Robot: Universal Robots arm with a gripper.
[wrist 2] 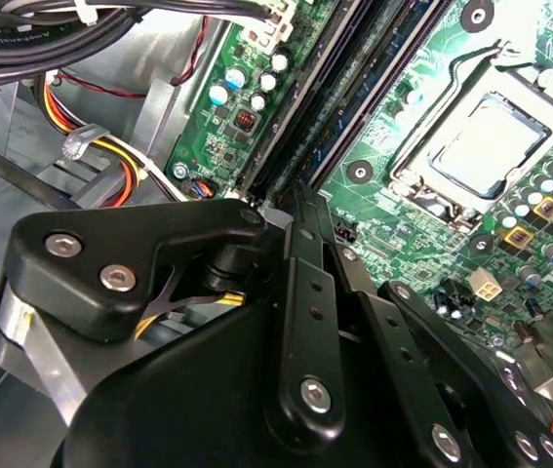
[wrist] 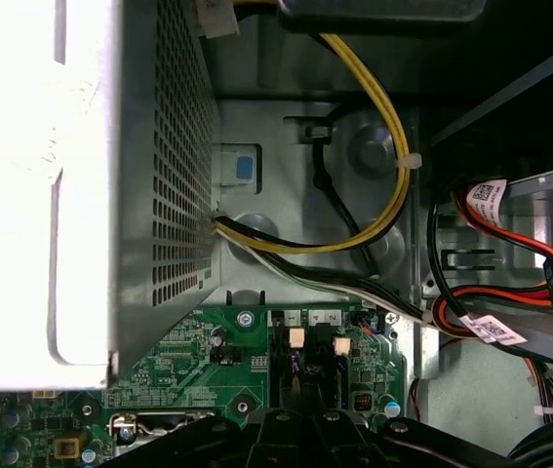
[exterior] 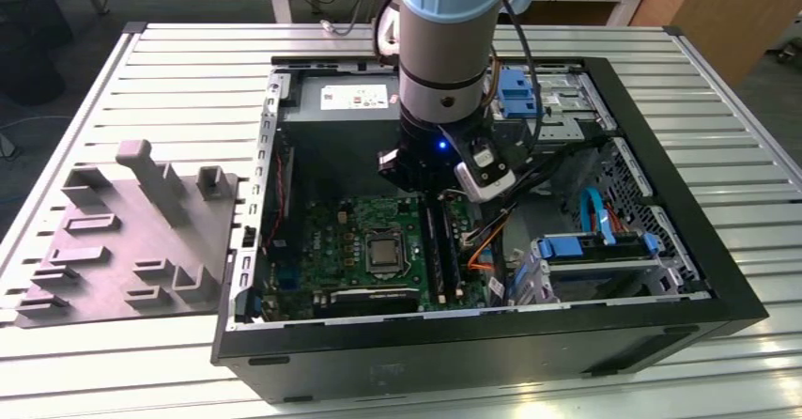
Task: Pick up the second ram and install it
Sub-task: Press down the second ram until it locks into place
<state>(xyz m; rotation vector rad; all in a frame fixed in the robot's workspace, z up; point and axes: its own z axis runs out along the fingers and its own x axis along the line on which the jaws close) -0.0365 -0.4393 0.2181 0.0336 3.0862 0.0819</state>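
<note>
An open computer case [exterior: 701, 278] lies on the slatted table. My gripper [exterior: 437, 193] reaches down into it, over the far end of the long black ram slots [exterior: 441, 245] on the green motherboard [exterior: 338, 240]. In the second wrist view the gripper [wrist 2: 297, 200] has its fingers drawn together, shut, their tips at the slots' end. The second ram [wrist 2: 369, 83] is a dark strip standing on edge in a slot and running away from the fingertips. I cannot tell whether the tips touch it. In the first wrist view the slots' white latches [wrist: 296, 337] sit just ahead of the gripper [wrist: 300, 421].
A grey moulded tray [exterior: 126, 240] lies at the exterior view's left of the case. The processor socket [wrist 2: 491, 141] sits beside the slots. The power supply [exterior: 338, 100], yellow and black cables [wrist: 374, 127] and a blue-tabbed drive cage [exterior: 589, 245] crowd round the gripper.
</note>
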